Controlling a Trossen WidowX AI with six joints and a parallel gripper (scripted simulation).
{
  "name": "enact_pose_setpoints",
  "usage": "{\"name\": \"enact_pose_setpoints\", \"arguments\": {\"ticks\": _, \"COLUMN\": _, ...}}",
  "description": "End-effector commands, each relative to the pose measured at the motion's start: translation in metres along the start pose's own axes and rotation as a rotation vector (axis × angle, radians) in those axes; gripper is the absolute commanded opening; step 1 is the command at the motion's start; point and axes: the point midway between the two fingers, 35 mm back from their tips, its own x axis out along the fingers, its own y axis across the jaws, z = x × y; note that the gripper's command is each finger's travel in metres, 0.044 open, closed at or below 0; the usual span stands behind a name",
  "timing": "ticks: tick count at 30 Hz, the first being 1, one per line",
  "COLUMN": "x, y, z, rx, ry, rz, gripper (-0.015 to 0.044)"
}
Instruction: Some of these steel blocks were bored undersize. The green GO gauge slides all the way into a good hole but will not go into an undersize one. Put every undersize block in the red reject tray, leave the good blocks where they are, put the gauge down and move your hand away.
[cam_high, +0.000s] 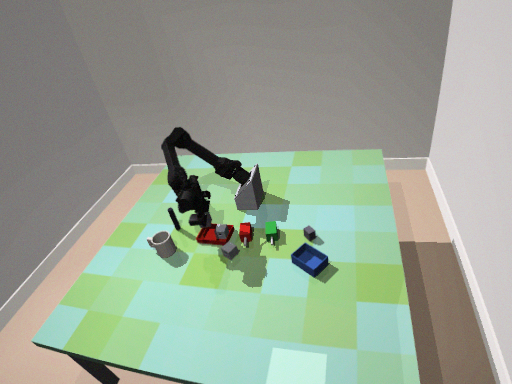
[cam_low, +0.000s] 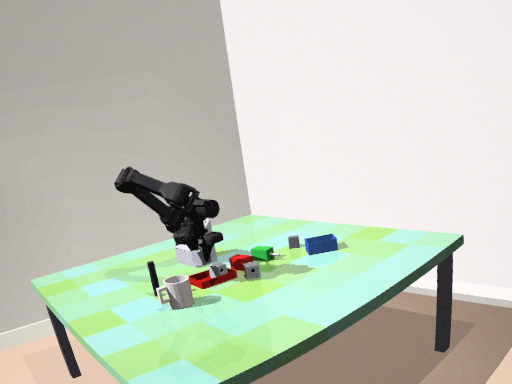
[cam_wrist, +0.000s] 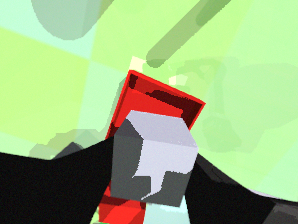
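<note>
My gripper (cam_high: 202, 220) (cam_wrist: 152, 141) is shut on a grey steel block (cam_wrist: 162, 145), held above the red tray (cam_high: 207, 235) (cam_low: 200, 284) (cam_wrist: 155, 102). Another block (cam_high: 221, 231) (cam_low: 218, 270) sits in the tray's right part, a hole showing in the exterior view. A third block (cam_high: 229, 250) (cam_low: 252, 270) stands on the table just outside the tray, its hole visible. A fourth block (cam_high: 309, 233) (cam_low: 293, 242) stands far right. The green gauge (cam_high: 271, 231) (cam_low: 262, 253) lies on the table with its thin pin showing. The held block's hole is not visible.
A red gauge-like piece (cam_high: 245, 231) (cam_low: 241, 262) lies between the tray and green gauge. A grey mug (cam_high: 164, 245) (cam_low: 179, 291) and an upright black rod (cam_high: 174, 219) (cam_low: 153, 278) stand left of the tray. A blue bin (cam_high: 302, 265) (cam_low: 321, 245) is at the right.
</note>
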Motion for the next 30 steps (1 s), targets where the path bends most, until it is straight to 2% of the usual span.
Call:
{"name": "enact_pose_setpoints", "arguments": {"ticks": 1, "x": -0.005, "y": -0.004, "z": 0.006, "rx": -0.015, "ry": -0.007, "rz": 0.018, "gripper": 0.0}}
{"name": "enact_pose_setpoints", "arguments": {"ticks": 30, "x": 0.041, "y": -0.003, "z": 0.006, "rx": -0.015, "ry": -0.008, "rz": 0.018, "gripper": 0.0}}
